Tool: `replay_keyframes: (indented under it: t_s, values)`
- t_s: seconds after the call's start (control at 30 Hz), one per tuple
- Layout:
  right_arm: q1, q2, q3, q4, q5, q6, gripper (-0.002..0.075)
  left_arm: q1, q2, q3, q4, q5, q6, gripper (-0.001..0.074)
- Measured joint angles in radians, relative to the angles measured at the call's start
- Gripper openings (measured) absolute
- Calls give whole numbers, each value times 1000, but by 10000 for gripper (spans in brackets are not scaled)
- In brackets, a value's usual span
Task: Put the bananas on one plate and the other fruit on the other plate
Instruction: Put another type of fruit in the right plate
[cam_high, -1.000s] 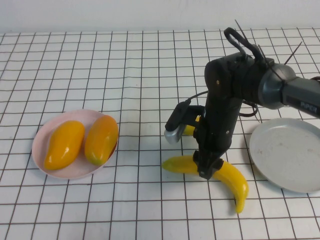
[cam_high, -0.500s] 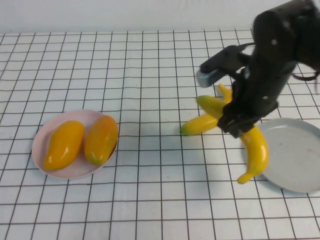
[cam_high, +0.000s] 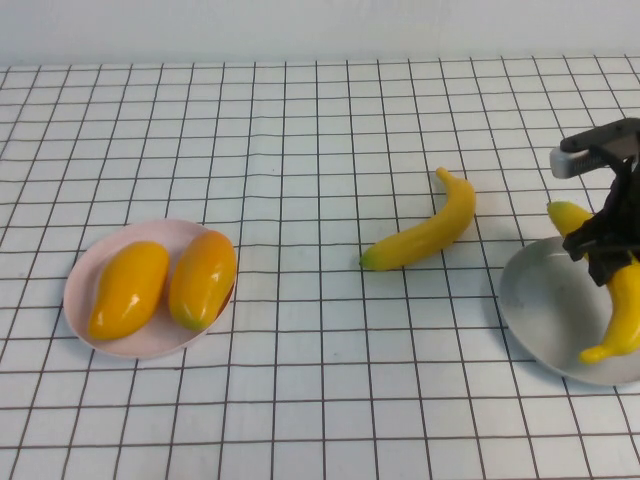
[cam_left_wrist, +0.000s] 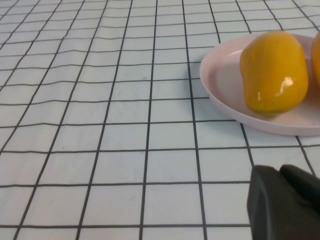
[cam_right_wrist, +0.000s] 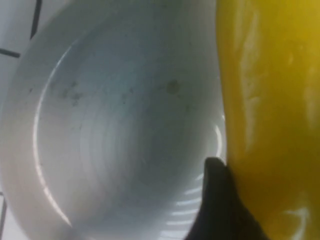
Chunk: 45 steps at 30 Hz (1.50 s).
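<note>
High view: the right gripper (cam_high: 607, 262) hangs over the light grey plate (cam_high: 545, 300) at the table's right edge, its fingers clamped on a banana (cam_high: 622, 308) whose lower tip dips toward the plate's near edge. A second banana (cam_high: 423, 236) lies alone on the gridded table (cam_high: 300, 130), between the two plates and nearer the grey one, touching neither. On the left, the pale pink plate (cam_high: 90, 262) holds both orange-yellow oval fruits side by side, one (cam_high: 128, 288) toward the outer edge and the other (cam_high: 203, 279) toward the table's middle.

From the right wrist, the held banana (cam_right_wrist: 270, 115) fills one side of the frame with a dark fingertip (cam_right_wrist: 220, 200) pressed against it, the grey plate (cam_right_wrist: 110, 125) right underneath.

From the left wrist, the left gripper (cam_left_wrist: 285, 204) shows only as a dark tip low over the table near the pink plate (cam_left_wrist: 225, 95); its fingers are together. Two oval fruits sit on that plate.

No writing or brand mark is readable on anything.
</note>
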Motion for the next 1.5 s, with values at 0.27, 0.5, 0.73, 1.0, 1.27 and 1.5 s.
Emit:
replay_keyframes:
  t_s: [0.27,0.5,0.73,1.0,1.27,1.5]
  values:
    - [0,56,-4,-30,-3,39,470,0,0,0,0,0,0,-1]
    - [0,-25,-42,46,12,65,392,0,0,0,0,0,0,-1]
    - [64,-106,-49,291,-48,-17,339,0,0,0,0,0,0,-1]
    - [251,-106,-51,262,-59,-32,367,0,0,0,0,0,0,-1]
    - [291,6,-287,213,13,43,450,0,0,0,0,0,0,-1]
    - [292,282,-673,149,142,140,453,0,0,0,0,0,0,-1]
